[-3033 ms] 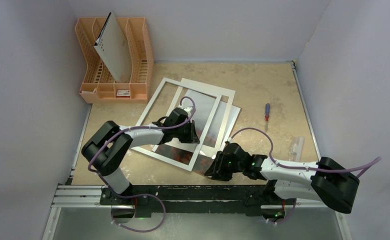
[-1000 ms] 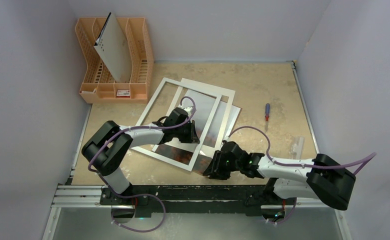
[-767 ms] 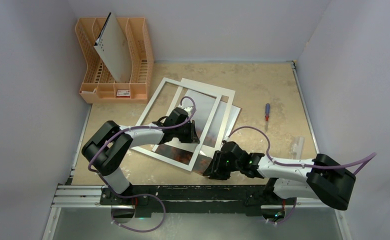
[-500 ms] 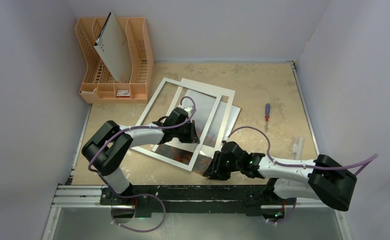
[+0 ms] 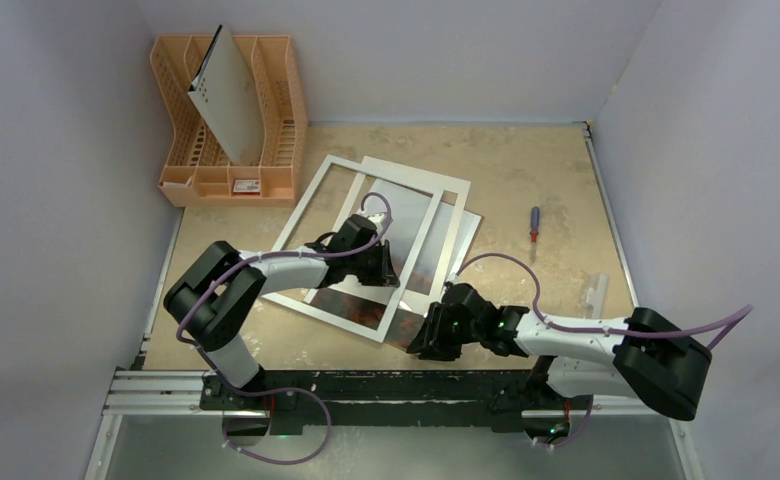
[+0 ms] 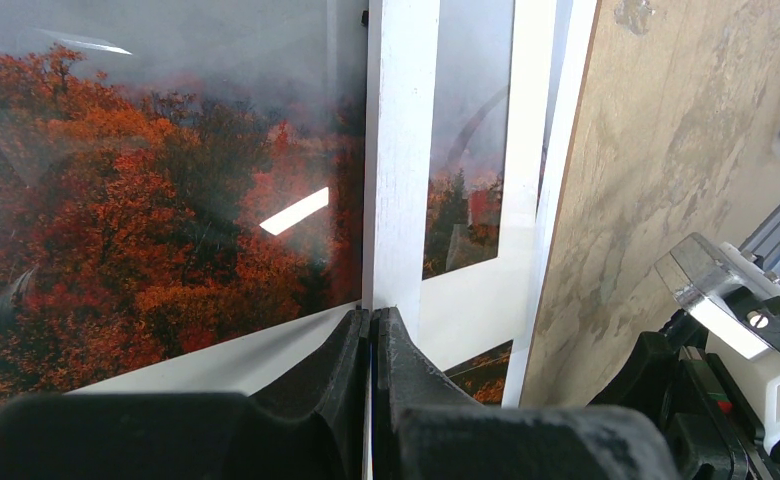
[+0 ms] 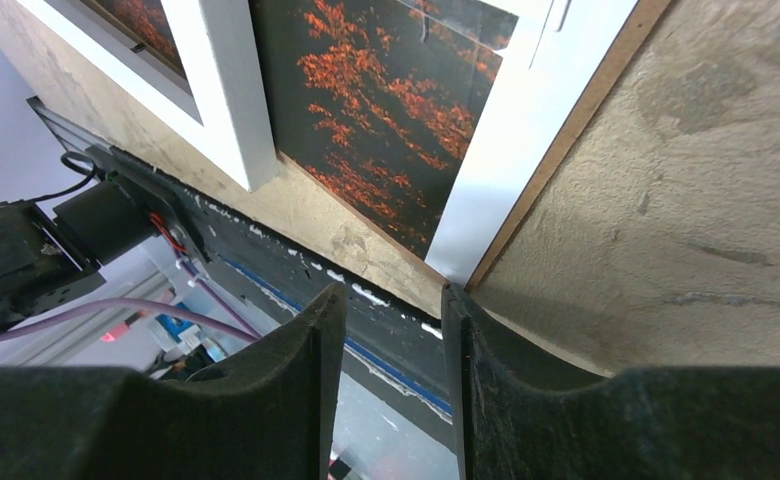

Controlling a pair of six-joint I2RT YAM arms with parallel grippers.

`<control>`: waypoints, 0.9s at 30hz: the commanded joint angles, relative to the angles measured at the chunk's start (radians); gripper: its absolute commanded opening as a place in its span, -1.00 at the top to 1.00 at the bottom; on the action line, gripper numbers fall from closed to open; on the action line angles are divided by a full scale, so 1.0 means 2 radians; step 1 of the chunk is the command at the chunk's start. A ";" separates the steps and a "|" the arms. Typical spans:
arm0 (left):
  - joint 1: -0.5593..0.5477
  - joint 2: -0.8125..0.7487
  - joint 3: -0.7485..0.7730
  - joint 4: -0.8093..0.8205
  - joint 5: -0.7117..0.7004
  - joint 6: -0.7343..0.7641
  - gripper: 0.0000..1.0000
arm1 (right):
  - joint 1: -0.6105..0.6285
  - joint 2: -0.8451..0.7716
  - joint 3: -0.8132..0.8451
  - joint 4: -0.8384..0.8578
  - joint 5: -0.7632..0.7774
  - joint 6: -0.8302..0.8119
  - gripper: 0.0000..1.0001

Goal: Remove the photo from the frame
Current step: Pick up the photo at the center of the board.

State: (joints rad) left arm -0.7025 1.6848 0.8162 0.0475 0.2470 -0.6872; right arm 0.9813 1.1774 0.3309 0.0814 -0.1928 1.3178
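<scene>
The frame (image 5: 299, 207), a narrow white border, lies tilted over a stack in the middle of the table. Under it are a white mat (image 5: 421, 178) and the photo (image 5: 366, 312) of red-orange foliage. My left gripper (image 5: 391, 278) is shut on the frame's right long bar (image 6: 401, 150), its jaws (image 6: 374, 320) pinched on a thin edge. The photo (image 6: 116, 220) shows behind a glare. My right gripper (image 5: 418, 340) is open and empty at the stack's near corner. Its fingers (image 7: 391, 300) straddle the air just off the brown backing board's corner (image 7: 486, 262), beside the photo (image 7: 386, 110).
An orange plastic rack (image 5: 266, 150) at the back left holds a grey-white board (image 5: 228, 100). A screwdriver (image 5: 534, 224) and a clear plastic piece (image 5: 594, 292) lie to the right. The table's front rail (image 5: 366, 385) runs just below the right gripper.
The right arm has shifted slightly left toward the stack's near corner since three seconds ago. The left gripper and the frame have not visibly moved.
</scene>
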 commanded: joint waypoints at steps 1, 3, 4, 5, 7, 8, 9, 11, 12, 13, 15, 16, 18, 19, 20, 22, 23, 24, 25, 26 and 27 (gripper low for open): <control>0.002 0.026 0.001 -0.020 -0.043 0.021 1.00 | 0.001 -0.015 0.001 -0.013 0.000 -0.001 0.15; 0.002 0.027 0.000 -0.019 -0.043 0.021 1.00 | 0.002 -0.026 0.014 -0.043 0.011 -0.011 0.14; 0.002 0.027 0.001 -0.018 -0.043 0.021 1.00 | 0.002 -0.026 0.021 -0.058 0.018 -0.016 0.14; 0.003 0.027 0.001 -0.018 -0.042 0.021 1.00 | 0.002 -0.025 0.022 -0.063 0.019 -0.019 0.14; 0.003 0.028 0.002 -0.018 -0.042 0.021 1.00 | 0.002 -0.021 0.015 -0.048 0.009 -0.017 0.14; 0.003 0.028 0.002 -0.018 -0.042 0.021 1.00 | 0.002 -0.019 0.010 -0.044 0.007 -0.014 0.14; 0.003 0.028 0.003 -0.018 -0.043 0.021 1.00 | 0.002 -0.017 0.007 -0.043 0.007 -0.013 0.14; 0.003 0.027 0.003 -0.019 -0.042 0.021 1.00 | 0.002 -0.015 0.004 -0.030 0.011 -0.012 0.14; 0.003 0.027 0.002 -0.020 -0.043 0.021 1.00 | 0.002 -0.014 0.003 -0.023 0.011 -0.009 0.14; 0.003 0.026 0.002 -0.020 -0.043 0.021 1.00 | 0.001 -0.012 0.003 -0.019 0.012 -0.008 0.14; 0.003 0.025 0.002 -0.020 -0.043 0.021 1.00 | 0.002 -0.007 0.005 -0.014 0.017 -0.007 0.14; 0.002 0.026 0.002 -0.020 -0.043 0.021 1.00 | 0.001 -0.004 0.005 -0.007 0.016 -0.007 0.14; 0.003 0.025 0.003 -0.020 -0.043 0.021 1.00 | 0.002 -0.002 0.007 0.001 0.014 -0.006 0.14; 0.003 0.025 0.003 -0.021 -0.043 0.020 1.00 | 0.002 0.000 0.009 -0.002 0.018 -0.006 0.14; 0.002 0.023 0.002 -0.021 -0.044 0.021 1.00 | 0.002 0.002 0.011 -0.008 0.020 -0.006 0.14; 0.003 0.023 0.002 -0.021 -0.044 0.021 1.00 | 0.002 0.001 0.005 -0.009 0.019 -0.003 0.14; 0.003 0.022 0.002 -0.021 -0.044 0.021 1.00 | 0.002 -0.001 0.000 -0.002 0.015 0.002 0.15; 0.002 0.023 0.002 -0.021 -0.043 0.021 1.00 | 0.002 -0.005 -0.006 0.003 0.009 0.010 0.15; 0.002 0.023 0.002 -0.021 -0.043 0.021 1.00 | 0.002 -0.010 -0.009 0.008 0.009 0.015 0.15; 0.002 0.023 0.002 -0.022 -0.043 0.021 1.00 | 0.002 -0.016 -0.011 0.007 0.009 0.018 0.15; 0.002 0.023 0.002 -0.021 -0.043 0.021 1.00 | 0.002 -0.022 -0.012 0.005 0.011 0.021 0.15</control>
State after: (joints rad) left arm -0.7025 1.6867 0.8211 0.0406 0.2466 -0.6872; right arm 0.9813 1.1584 0.3271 0.0536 -0.1909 1.3190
